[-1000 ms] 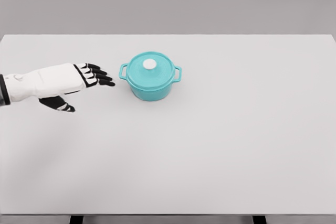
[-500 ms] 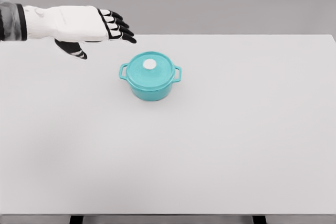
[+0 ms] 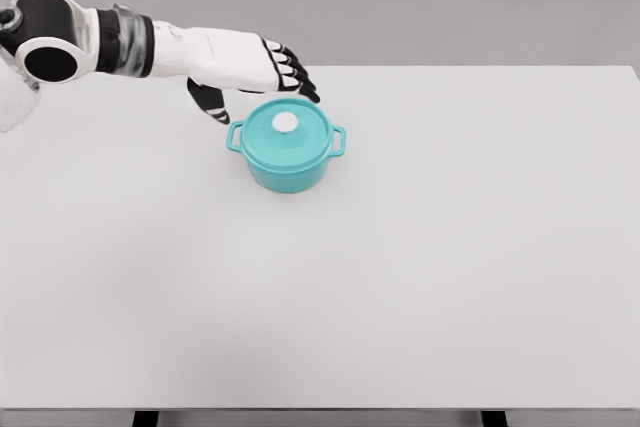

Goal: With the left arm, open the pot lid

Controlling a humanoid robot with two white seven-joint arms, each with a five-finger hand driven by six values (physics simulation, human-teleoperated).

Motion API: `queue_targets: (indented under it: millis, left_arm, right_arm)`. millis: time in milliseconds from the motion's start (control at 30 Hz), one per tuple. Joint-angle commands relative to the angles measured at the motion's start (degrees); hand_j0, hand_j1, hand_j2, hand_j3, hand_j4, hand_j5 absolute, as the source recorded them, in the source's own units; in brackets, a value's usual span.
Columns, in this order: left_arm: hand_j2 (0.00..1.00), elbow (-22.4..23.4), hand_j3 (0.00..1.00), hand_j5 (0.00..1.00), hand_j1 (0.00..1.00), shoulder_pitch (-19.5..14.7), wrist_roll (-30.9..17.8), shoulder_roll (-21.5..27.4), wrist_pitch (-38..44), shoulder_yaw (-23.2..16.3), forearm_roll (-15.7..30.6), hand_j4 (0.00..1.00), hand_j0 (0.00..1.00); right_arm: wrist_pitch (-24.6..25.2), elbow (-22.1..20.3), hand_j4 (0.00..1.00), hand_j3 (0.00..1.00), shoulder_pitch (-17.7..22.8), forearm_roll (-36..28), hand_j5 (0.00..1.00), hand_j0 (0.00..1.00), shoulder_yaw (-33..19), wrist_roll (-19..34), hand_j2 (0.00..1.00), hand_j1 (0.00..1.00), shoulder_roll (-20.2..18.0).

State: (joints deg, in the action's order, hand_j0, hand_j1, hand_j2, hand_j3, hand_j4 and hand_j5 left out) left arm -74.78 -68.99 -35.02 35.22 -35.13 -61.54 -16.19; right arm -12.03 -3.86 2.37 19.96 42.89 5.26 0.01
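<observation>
1. The left hand's (image 3: pixel 245 67) black-tipped fingers (image 3: pixel 292 72) are stretched forward and loosely spread, only slightly bent, and grip nothing; the thumb (image 3: pixel 210 102) hangs apart below the palm.
2. Just under and ahead of the fingertips sits the teal lid (image 3: pixel 288 132), closed on its pot (image 3: pixel 287 165). From this angle the tips appear to lie over the lid's far rim, but whether they touch it or hover above cannot be told.
3. The lid's white knob (image 3: pixel 286 123) lies a little nearer the camera than the fingertips, untouched.
4. The thumb points down beside the pot's left side handle (image 3: pixel 235 136); the other handle (image 3: pixel 339 140) is on the side away from the hand.
5. Behind the fingers, the white forearm (image 3: pixel 130 42) runs back to the picture's upper left.
6. The pot stands on the white table (image 3: pixel 450 267).
</observation>
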Motion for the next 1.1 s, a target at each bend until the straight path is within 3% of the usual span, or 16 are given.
queue_targets:
  millis: [0,200,300,600,1067]
  left_arm:
    - [1.00,5.26,1.00,1.00,1.00,0.00,0.02,-3.31,0.13,-0.69,-1.82,1.00,1.00]
    - [1.00,5.70,1.00,1.00,1.00,0.00,0.02,-5.07,0.13,-0.86,-2.35,1.00,1.00]
    - [1.00,7.72,1.00,1.00,1.00,0.00,0.02,-7.36,0.13,-0.95,-5.78,1.00,1.00]
    - [0.87,7.64,0.87,0.87,0.87,0.00,0.02,-7.45,0.13,-1.74,-5.87,0.87,0.87]
    - [0.86,9.04,0.86,0.86,0.86,0.44,0.02,-8.41,0.13,-3.41,-6.13,0.86,0.86]
  right_arm:
    - [-0.01,-0.01,1.00,1.00,0.00,-0.01,1.00,1.00,0.01,0.01,1.00,1.00,-0.01]
    - [-0.01,-0.01,1.00,1.00,0.00,-0.01,1.00,1.00,0.01,0.01,1.00,1.00,-0.01]
    - [-0.01,-0.01,1.00,1.00,0.00,-0.01,1.00,1.00,0.01,0.01,1.00,1.00,-0.01]
    - [-0.01,-0.01,1.00,1.00,0.00,-0.01,1.00,1.00,0.01,0.01,1.00,1.00,-0.01]
    - [-0.01,-0.01,1.00,1.00,0.00,-0.01,1.00,1.00,0.01,0.01,1.00,1.00,-0.01]
